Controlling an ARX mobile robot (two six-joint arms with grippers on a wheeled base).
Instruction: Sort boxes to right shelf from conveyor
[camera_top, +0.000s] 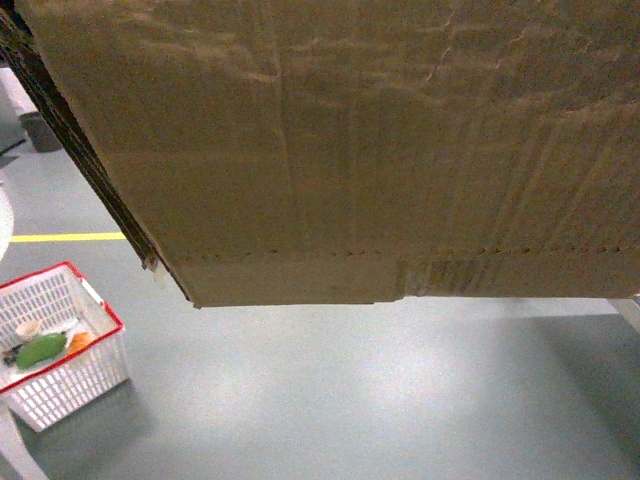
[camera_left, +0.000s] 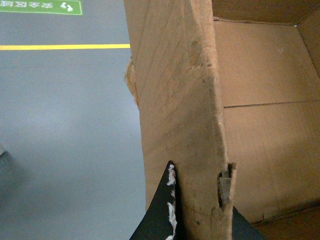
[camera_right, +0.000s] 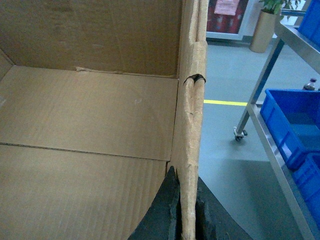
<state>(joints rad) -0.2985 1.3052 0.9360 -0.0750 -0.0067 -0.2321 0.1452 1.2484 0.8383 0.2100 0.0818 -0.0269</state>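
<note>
A large brown cardboard box (camera_top: 350, 150) hangs above the grey floor and fills the upper part of the head view; a perforated line runs near its lower edge. My left gripper (camera_left: 200, 202) is shut on the box's ragged left wall (camera_left: 185, 110), one black finger outside and one inside. On the opposite wall (camera_right: 192, 100), my right gripper (camera_right: 187, 205) is shut too. The box's inside (camera_right: 90, 115) is empty. The right shelf (camera_right: 272, 162), steel-framed, stands to the right of the box. The conveyor is out of view.
Blue crates (camera_right: 292, 125) sit on the steel shelf. A white basket with a red rim (camera_top: 60, 350) holding fruit stands on the floor at lower left. A yellow floor line (camera_top: 65, 237) runs behind it. A potted plant (camera_right: 265, 25) is at the far right.
</note>
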